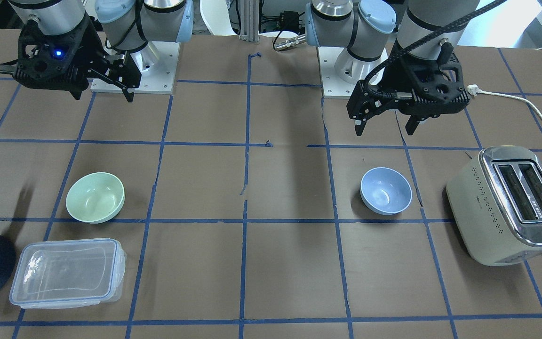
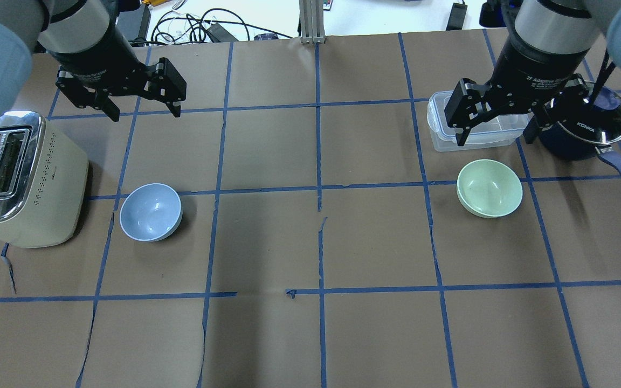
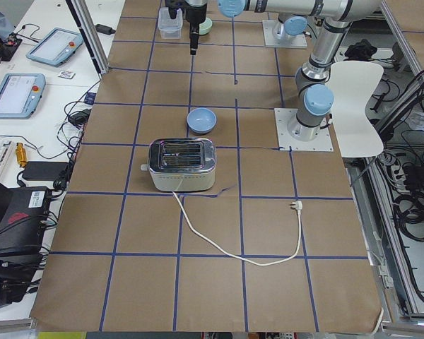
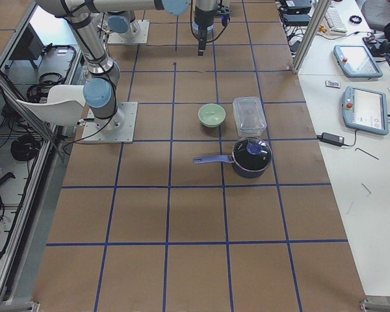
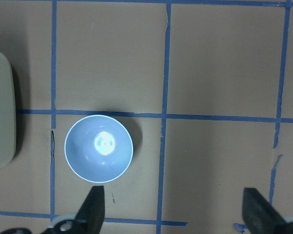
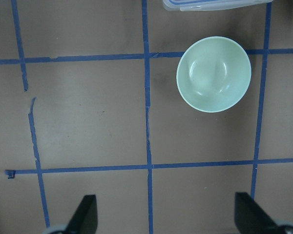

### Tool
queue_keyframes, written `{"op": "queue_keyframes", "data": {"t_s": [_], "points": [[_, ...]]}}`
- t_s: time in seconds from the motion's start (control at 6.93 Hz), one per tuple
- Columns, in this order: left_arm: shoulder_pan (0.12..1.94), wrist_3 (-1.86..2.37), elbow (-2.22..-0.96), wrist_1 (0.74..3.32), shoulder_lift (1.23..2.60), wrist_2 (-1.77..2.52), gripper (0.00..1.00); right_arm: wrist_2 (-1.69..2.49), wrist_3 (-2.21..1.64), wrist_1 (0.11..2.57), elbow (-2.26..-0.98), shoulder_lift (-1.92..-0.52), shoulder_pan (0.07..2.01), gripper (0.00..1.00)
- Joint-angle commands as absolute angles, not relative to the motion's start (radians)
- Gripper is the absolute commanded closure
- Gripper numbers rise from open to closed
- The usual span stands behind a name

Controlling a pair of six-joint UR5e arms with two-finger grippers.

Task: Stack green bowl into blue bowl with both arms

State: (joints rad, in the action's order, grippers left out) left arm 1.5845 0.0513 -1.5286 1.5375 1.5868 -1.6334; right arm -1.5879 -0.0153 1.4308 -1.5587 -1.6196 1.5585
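Observation:
The green bowl [image 1: 95, 197] sits upright on the table's right half; it also shows in the overhead view [image 2: 489, 188] and the right wrist view [image 6: 214, 74]. The blue bowl [image 1: 386, 190] sits upright on the left half beside the toaster, and shows in the overhead view [image 2: 150, 211] and the left wrist view [image 5: 98, 148]. My right gripper [image 2: 494, 141] is open and empty, high above the table just beyond the green bowl. My left gripper [image 2: 143, 110] is open and empty, high above the table beyond the blue bowl. The two bowls are far apart.
A cream toaster [image 2: 19, 178] stands close to the left of the blue bowl, its cord [image 3: 240, 240] trailing across the table. A clear lidded container [image 1: 66, 273] and a dark blue pot [image 4: 250, 156] with a long handle lie beyond the green bowl.

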Motion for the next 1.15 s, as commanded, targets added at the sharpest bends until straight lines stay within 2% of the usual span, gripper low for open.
{"op": "queue_keyframes", "data": {"t_s": [0.0,1.01], "points": [[1.582,0.051,-1.526,1.532,1.591,-1.629,0.00,-1.588,-0.015,1.431,-1.560,-1.620,1.559,0.00],[1.577,0.025,-1.500,1.540,1.608,-1.631,0.00,-1.589,-0.015,1.431,-1.560,-1.620,1.559,0.00]]}}
